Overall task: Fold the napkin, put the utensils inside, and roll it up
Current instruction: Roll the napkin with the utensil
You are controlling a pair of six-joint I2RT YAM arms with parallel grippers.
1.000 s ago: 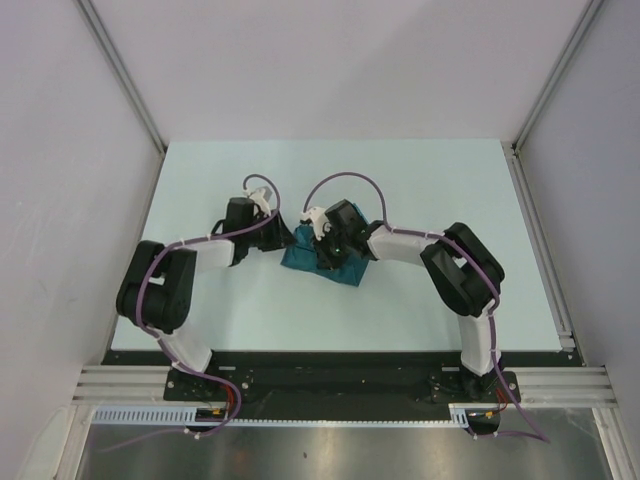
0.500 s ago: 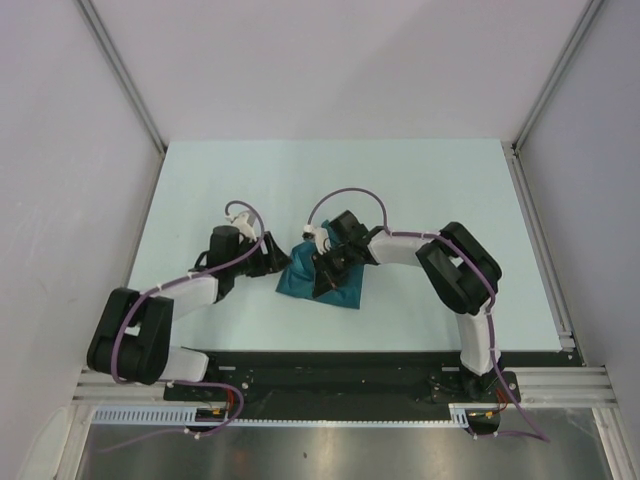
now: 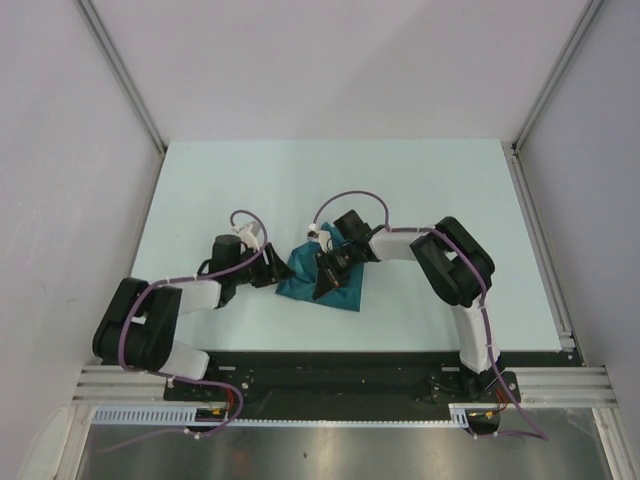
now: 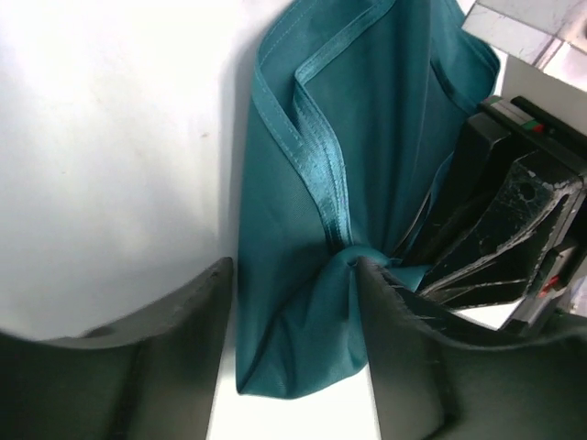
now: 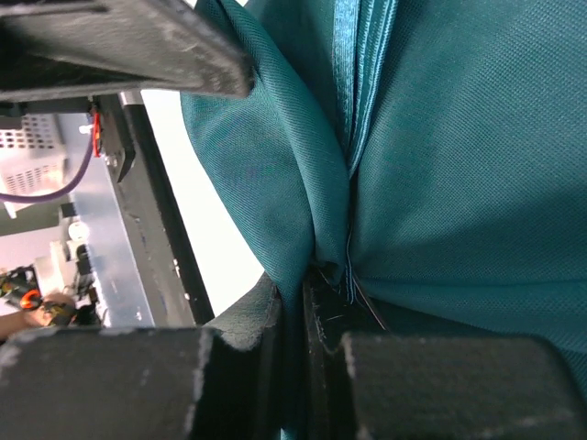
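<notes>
The teal napkin (image 3: 346, 298) lies bunched and folded near the middle of the table. My right gripper (image 3: 330, 272) is on top of it; in the right wrist view the gripper (image 5: 295, 312) is shut on a pinched fold of the napkin (image 5: 459, 183). My left gripper (image 3: 278, 272) is at the cloth's left end. In the left wrist view this gripper (image 4: 295, 357) is open, with the napkin's (image 4: 303, 275) end between its fingers; the cloth touches the right finger (image 4: 413, 357) and stands apart from the left one. The utensils are hidden.
The pale table (image 3: 420, 180) is enclosed by white walls on three sides. A black rail (image 3: 330, 365) runs along the near edge, where both arm bases sit. The right arm's black housing (image 4: 514, 211) stands close beside the cloth.
The left gripper has opened and dropped lower and nearer at the napkin's left end, its arm folding back. The right gripper and napkin shifted slightly toward the near edge.
</notes>
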